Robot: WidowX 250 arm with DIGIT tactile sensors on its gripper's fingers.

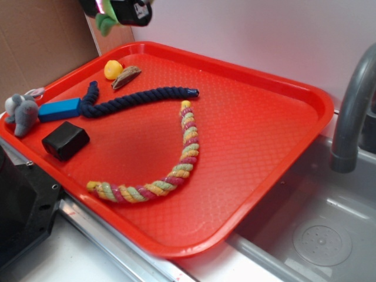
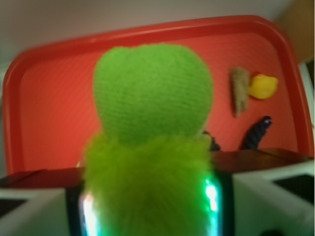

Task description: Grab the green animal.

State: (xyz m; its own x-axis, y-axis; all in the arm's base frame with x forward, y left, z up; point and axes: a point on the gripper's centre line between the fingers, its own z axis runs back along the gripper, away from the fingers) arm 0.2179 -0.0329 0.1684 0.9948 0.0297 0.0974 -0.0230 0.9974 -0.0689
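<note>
The green animal is filling most of the wrist view: a smooth, knitted, rounded bright-green dome on top, and a shaggy, fuzzy yellow-green mass below it, sitting wedged between the two pale sides of the gripper, whose lights are glowing along the plush's edges. The gripper is clamping on the plush from both sides. In the exterior view only a small tuft of the green animal is showing beneath the dark gripper, which is hanging at the top edge of the picture, above the far left corner of the red tray and clear of its surface.

Below, on the tray, a yellow ball is lying just beside a small brown wedge-shaped piece. A dark blue rope is stretching across the tray's left half, its looped end touching a blue block. A grey plush animal is sitting on the tray's left rim next to that block. A black block is resting nearer the front edge. A yellow-green-pink braided rope is curving through the middle of the tray. The tray is overhanging a metal sink, with a grey faucet rising at the right.
</note>
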